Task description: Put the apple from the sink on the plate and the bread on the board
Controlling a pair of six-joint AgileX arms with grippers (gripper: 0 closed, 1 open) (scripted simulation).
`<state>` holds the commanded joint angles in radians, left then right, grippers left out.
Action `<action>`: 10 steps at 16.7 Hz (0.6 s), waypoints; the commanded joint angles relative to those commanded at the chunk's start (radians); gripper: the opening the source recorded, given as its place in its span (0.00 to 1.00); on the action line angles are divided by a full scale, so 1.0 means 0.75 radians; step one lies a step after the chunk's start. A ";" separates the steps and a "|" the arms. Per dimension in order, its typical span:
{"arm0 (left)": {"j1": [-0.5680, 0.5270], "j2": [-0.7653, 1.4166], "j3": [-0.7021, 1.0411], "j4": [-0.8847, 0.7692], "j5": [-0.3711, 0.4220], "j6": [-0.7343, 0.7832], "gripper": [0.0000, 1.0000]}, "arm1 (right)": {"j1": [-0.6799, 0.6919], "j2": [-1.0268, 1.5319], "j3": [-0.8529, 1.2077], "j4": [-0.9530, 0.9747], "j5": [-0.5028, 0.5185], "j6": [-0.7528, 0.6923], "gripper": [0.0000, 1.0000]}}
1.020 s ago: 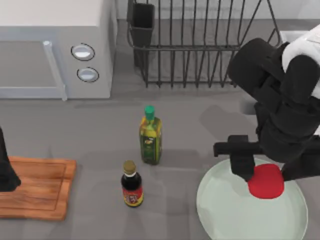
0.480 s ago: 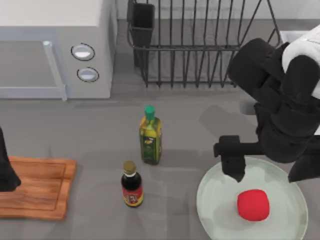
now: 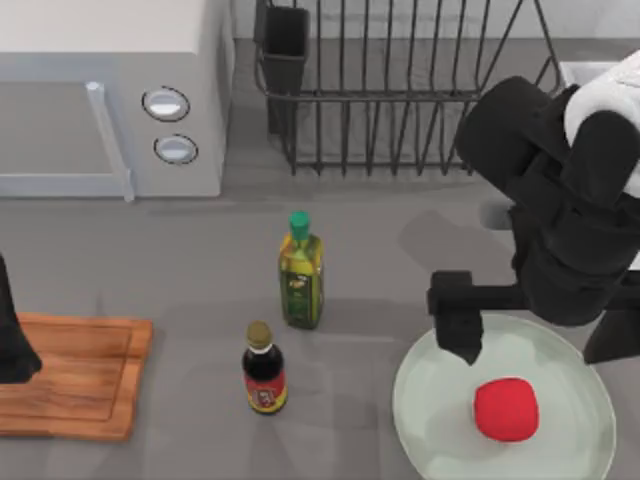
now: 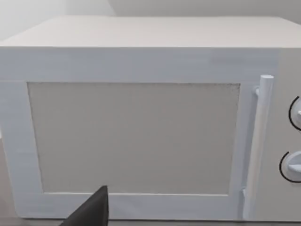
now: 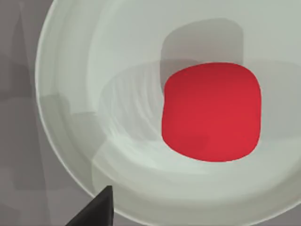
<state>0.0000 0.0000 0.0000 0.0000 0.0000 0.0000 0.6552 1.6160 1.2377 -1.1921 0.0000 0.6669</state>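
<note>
The red apple (image 3: 506,409) lies free on the mint-green plate (image 3: 425,425) at the front right. My right gripper (image 3: 535,338) hangs just above the plate's far side, open and holding nothing, its two fingers spread wide. The right wrist view looks down on the apple (image 5: 211,113) resting inside the plate (image 5: 70,94). The wooden board (image 3: 75,375) lies bare at the front left, with my left arm (image 3: 10,335) parked over its left end. The sink's pale edge (image 3: 585,72) peeks out at the back right. The bread is out of view.
A green oil bottle (image 3: 301,272) and a dark sauce bottle (image 3: 263,372) stand between board and plate. A white microwave (image 3: 100,90) fills the back left, and the left wrist view faces its door (image 4: 136,136). A black wire dish rack (image 3: 400,90) stands at the back.
My right gripper opened and let the apple go. The apple dropped onto the plate and settled, and the gripper stayed at the same height. The left arm has not moved.
</note>
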 joint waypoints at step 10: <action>0.000 0.000 0.000 0.000 0.000 0.000 1.00 | -0.281 -0.710 -0.531 0.511 0.000 -0.286 1.00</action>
<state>0.0000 0.0000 0.0000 0.0000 0.0000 0.0000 0.4448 1.0837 0.8399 -0.8092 0.0000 0.4528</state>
